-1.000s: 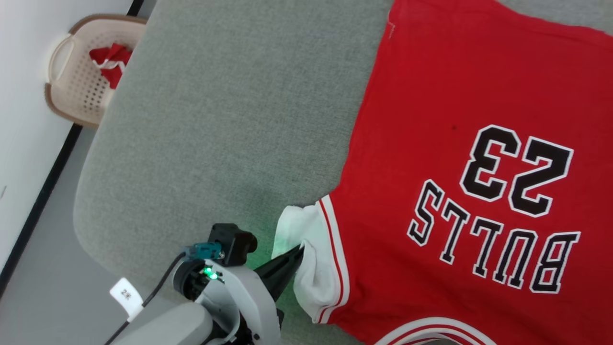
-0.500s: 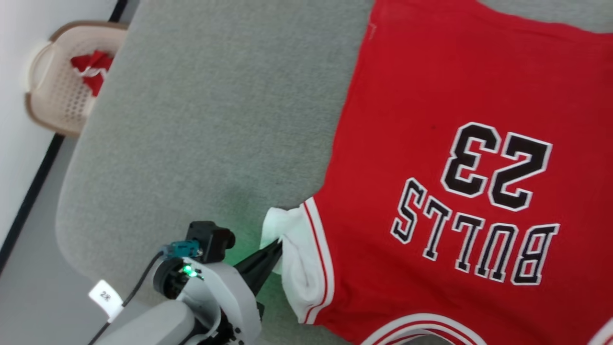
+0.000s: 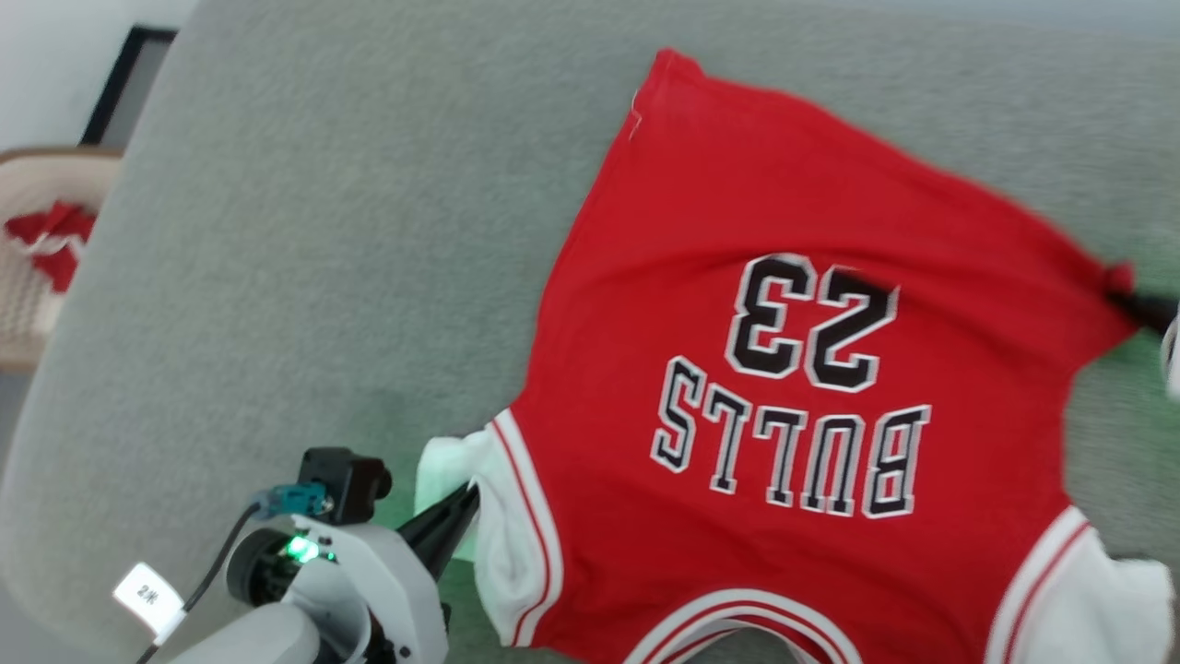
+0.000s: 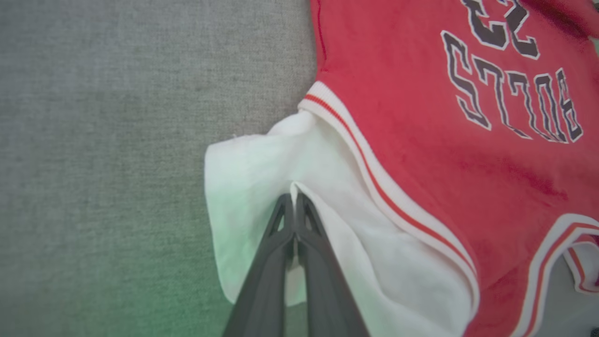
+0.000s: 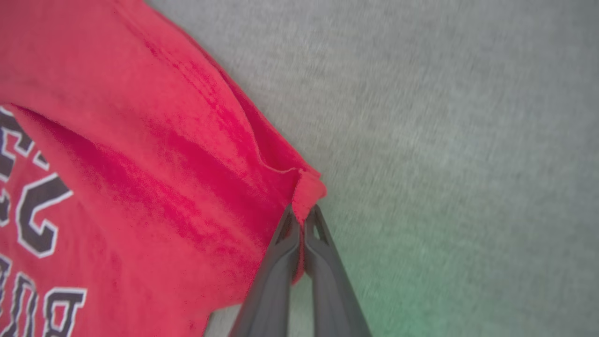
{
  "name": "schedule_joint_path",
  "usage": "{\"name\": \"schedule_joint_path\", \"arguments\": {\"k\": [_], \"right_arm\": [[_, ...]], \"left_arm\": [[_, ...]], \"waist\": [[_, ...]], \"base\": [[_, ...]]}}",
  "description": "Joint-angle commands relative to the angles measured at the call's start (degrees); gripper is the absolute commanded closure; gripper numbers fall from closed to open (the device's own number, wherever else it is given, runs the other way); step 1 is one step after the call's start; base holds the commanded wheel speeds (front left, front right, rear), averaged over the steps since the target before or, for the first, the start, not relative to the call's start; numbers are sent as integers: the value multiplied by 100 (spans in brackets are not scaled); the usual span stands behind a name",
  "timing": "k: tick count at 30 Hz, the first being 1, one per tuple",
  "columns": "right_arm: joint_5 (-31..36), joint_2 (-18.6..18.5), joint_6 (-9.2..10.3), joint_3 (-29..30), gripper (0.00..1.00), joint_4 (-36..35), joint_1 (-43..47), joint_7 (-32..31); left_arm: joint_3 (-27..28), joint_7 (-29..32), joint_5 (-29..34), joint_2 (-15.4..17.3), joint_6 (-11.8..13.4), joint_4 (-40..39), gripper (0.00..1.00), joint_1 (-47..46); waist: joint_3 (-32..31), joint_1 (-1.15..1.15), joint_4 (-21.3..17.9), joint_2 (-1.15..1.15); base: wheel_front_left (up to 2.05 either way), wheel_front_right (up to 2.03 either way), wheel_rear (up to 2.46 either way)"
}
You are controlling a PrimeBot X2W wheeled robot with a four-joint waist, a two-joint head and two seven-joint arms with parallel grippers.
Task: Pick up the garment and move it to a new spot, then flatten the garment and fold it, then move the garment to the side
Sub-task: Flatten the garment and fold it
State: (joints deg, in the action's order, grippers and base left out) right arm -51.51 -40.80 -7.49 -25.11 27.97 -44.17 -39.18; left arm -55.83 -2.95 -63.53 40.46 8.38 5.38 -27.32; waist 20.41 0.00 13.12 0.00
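The garment (image 3: pixel 784 231), a red jersey T-shirt with white sleeves and black "BULLS 23" print, lies spread on the grey table (image 3: pixel 350 240), lettering upside down to me. At the lower left my left gripper (image 3: pixel 472 491) is shut on the white sleeve (image 3: pixel 498 553); the left wrist view shows the left gripper (image 4: pixel 295 194) pinching a fold of that sleeve (image 4: pixel 252 159). At the right edge my right gripper (image 3: pixel 1120 293) is shut on the red hem corner. In the right wrist view the right gripper (image 5: pixel 302 210) clamps that corner of the garment (image 5: pixel 140 140), which rises into a small peak.
A beige laundry basket (image 3: pixel 28 304) holding a red-and-white cloth bundle (image 3: pixel 51 240) stands on the floor off the table's left edge. Bare grey tabletop stretches left of and beyond the shirt. The white wall (image 3: pixel 55 65) is at the upper left.
The camera has swung, shifting the whole picture left and down. The right gripper has come into view, shut on the hem corner, and the shirt's right side is now lifted and slack.
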Motion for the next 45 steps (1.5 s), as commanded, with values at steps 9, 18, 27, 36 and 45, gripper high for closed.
{"name": "schedule_joint_path", "arguments": {"k": [9,18,27,36,45], "right_arm": [[-522,-175,1,154,100,-970,2038,431],[-455,63,5,564,100,-1129,3504,691],[-33,564,10,650,100,-832,3917,749],[325,489,47,769,0,-929,3695,575],[603,381,2,1282,0,-2220,3398,98]], "left_arm": [[33,100,-94,296,212,-256,100,248],[55,88,-151,382,321,-443,100,375],[55,114,-177,369,337,-487,100,361],[79,75,-206,373,363,-515,100,396],[67,35,-232,351,391,-559,100,459]], "waist": [[-636,0,-733,0],[-713,0,-862,0],[-718,0,-887,0],[-757,0,-903,0],[-861,0,-895,0]], "base": [[0,0,0],[0,0,0],[0,0,0],[0,0,0],[0,0,0]]}}
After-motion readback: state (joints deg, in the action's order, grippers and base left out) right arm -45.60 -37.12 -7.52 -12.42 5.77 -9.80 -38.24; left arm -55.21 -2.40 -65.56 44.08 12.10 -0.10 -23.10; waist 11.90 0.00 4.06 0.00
